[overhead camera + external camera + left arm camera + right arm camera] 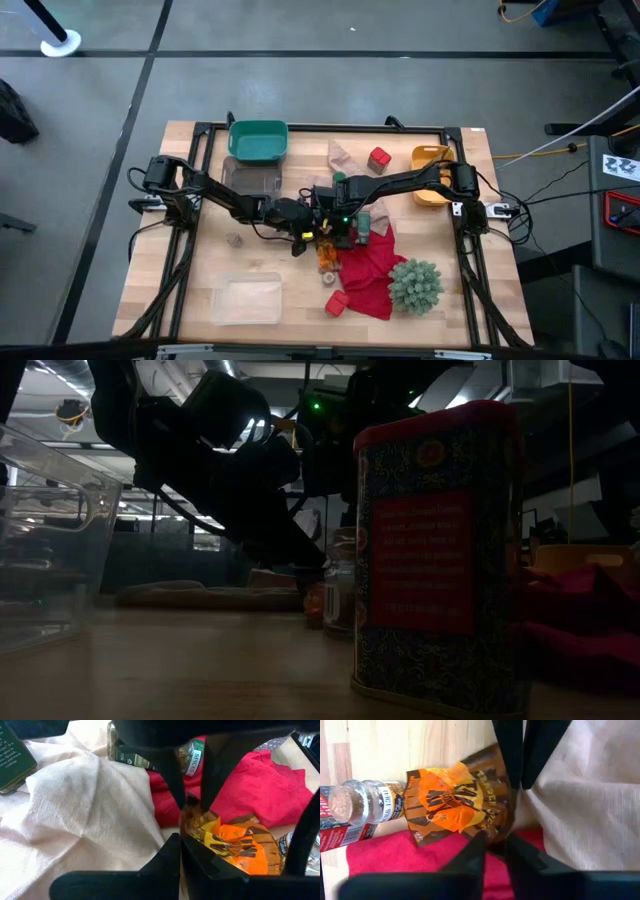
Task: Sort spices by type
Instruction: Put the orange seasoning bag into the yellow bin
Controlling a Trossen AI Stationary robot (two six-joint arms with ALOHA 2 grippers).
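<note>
- At the table's middle, my left gripper (pixel 192 827) and my right gripper (pixel 507 817) meet over one orange-brown packet (pixel 455 802). My left fingers look pinched on its crumpled edge from one side, my right fingers are still closing on it from the opposite side.
- That packet lies half on the red cloth (pixel 365 275), beside a pale cloth (pixel 85 805).
- Little looks sorted, as I judge it: a clear bin (pixel 247 300) near the front seems empty, and I cannot tell what the green bin (pixel 258 140) holds.
- Spices lie scattered: a red tin (pixel 379 158) near the back, another red tin (pixel 336 303) at the cloth's front edge, a corked glass jar (pixel 362 802) standing beside the packet, and a green-labelled jar (pixel 150 757) on the cloth.
- Nearly everything remains to be grouped.
</note>
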